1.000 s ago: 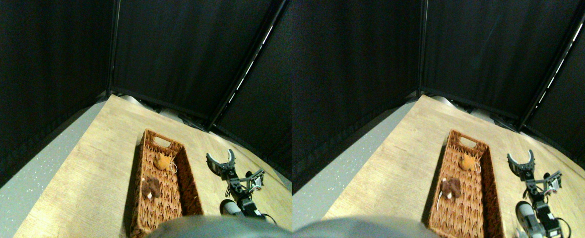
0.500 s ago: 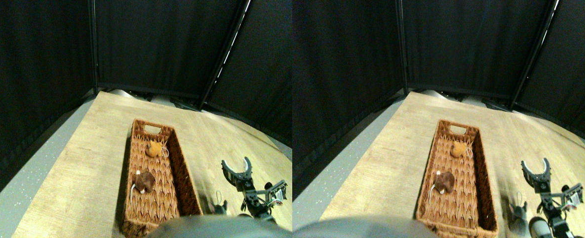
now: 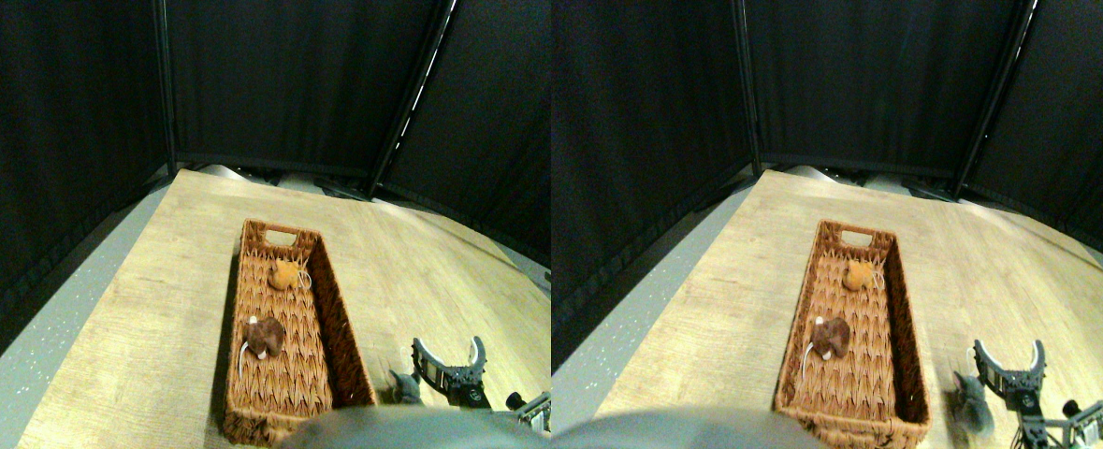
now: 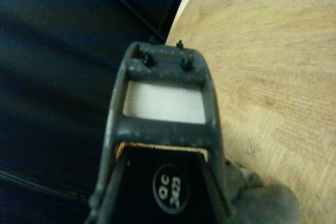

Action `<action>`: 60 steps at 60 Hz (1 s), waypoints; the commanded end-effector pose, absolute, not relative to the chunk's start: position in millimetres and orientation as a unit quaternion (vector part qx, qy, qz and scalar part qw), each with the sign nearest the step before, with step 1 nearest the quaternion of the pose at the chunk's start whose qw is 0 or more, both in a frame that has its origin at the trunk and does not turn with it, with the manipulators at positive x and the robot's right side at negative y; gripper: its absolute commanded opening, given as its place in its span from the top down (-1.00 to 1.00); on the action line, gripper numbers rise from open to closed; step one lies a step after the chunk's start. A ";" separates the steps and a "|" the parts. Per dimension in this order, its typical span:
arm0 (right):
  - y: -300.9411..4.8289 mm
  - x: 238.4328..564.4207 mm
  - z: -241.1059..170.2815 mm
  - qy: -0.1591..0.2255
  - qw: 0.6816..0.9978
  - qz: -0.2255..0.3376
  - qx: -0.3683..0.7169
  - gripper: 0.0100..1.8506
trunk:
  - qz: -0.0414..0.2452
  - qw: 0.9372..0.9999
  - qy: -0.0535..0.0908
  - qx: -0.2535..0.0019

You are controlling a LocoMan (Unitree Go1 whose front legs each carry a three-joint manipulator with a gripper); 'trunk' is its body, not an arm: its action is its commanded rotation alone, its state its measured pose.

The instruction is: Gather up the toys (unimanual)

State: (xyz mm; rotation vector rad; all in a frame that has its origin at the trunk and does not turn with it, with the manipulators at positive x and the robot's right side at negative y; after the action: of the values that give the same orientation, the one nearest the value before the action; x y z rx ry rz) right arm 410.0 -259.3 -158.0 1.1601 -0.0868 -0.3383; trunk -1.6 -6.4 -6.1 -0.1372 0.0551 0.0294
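Jaws spread wide and holding nothing: that is how the right gripper (image 3: 449,354) stands, low at the near right of the wooden tabletop (image 3: 392,253), its two curved prongs pointing away toward the far side. Just to its left, between it and the basket wall, lies a grey plush toy (image 3: 405,387), partly cut off by the lower edge of the stereo view (the wrist view shows a soft grey lump (image 4: 262,200) beside the dark jaw frame, most likely the same toy). The step in hand looks like the reach for this grey toy; to do it well the gripper would need to swing left and come down so the toy sits squarely between the prongs before they close, keeping clear of the basket's near right wall, since the toy lies close to it. A shallow pinch on loose fur could slip, so a bite across the body seems safer. The long woven basket (image 3: 331,309) lies left of the gripper, running from near to far, and already holds a brown toy (image 3: 264,336) near its middle and an orange toy (image 3: 283,274) toward its far end. The tabletop is pale wood grain, with a grey speckled floor (image 3: 36,337) along its left edge and black curtains (image 3: 270,75) closing the room behind.
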 end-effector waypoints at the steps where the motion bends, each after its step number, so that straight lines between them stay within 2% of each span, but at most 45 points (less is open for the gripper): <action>1: -255.5 405.3 -154.2 -0.054 0.815 -0.160 0.555 0.12 | 0.013 0.996 0.028 -0.083; 10: -252.2 395.7 -166.3 -0.023 0.790 -0.173 0.587 -0.02 | 0.020 0.995 0.029 -0.088; 17: -246.5 391.0 -175.4 -0.005 0.790 -0.189 0.583 -0.03 | 0.026 0.995 0.031 -0.094; 28: -238.2 390.8 -199.3 0.046 0.760 -0.188 0.620 0.02 | 0.034 0.994 0.034 -0.100; 36: -234.1 392.6 -214.2 0.067 0.755 -0.197 0.622 0.01 | 0.039 0.993 0.036 -0.104; 40: -232.3 395.8 -221.2 0.092 0.762 -0.201 0.609 -0.02 | 0.039 0.993 0.037 -0.106; 53: -239.1 405.9 -235.4 0.094 0.749 -0.222 0.618 0.05 | 0.038 0.993 0.042 -0.103; 60: -246.7 409.7 -241.2 0.076 0.751 -0.237 0.612 0.07 | 0.035 0.994 0.043 -0.099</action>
State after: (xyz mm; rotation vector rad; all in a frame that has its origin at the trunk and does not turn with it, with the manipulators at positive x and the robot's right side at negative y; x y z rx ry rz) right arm 406.8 -241.5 -241.5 1.3483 0.2000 -0.4975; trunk -5.4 -3.6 -4.5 -0.1885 0.0550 0.0623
